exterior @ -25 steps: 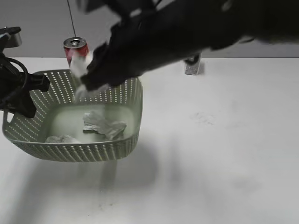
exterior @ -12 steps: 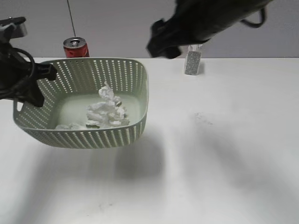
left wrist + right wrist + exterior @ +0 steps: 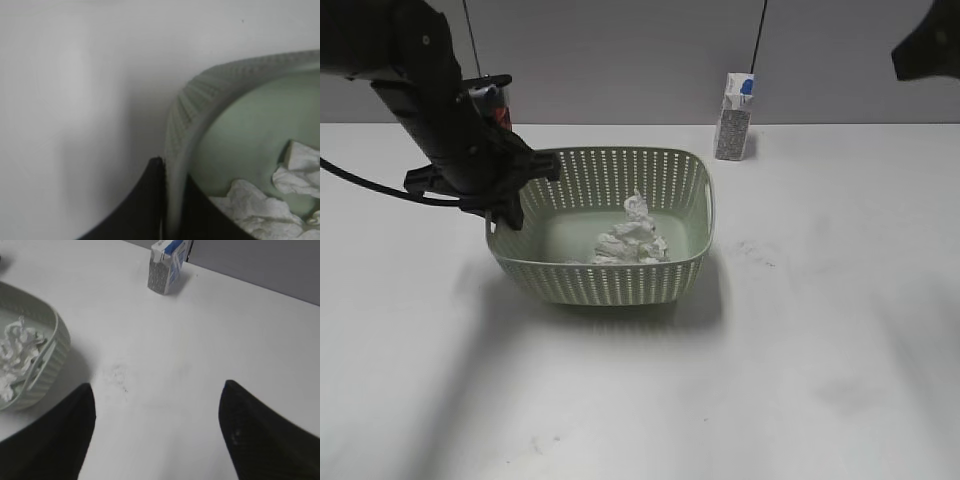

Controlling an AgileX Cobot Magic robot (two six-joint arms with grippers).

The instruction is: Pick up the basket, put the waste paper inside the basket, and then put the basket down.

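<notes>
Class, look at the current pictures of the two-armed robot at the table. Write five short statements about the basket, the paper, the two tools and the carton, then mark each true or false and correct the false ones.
1. The left tool grips the wall of the basket. True.
2. The waste paper lies on the table beside the basket. False: it lies inside the basket.
3. The right tool holds a paper wad. False: it is open and holds nothing.
4. The carton stands upright behind the basket, apart from it. True.
5. The basket is tipped on its side. False: its opening faces up.
</notes>
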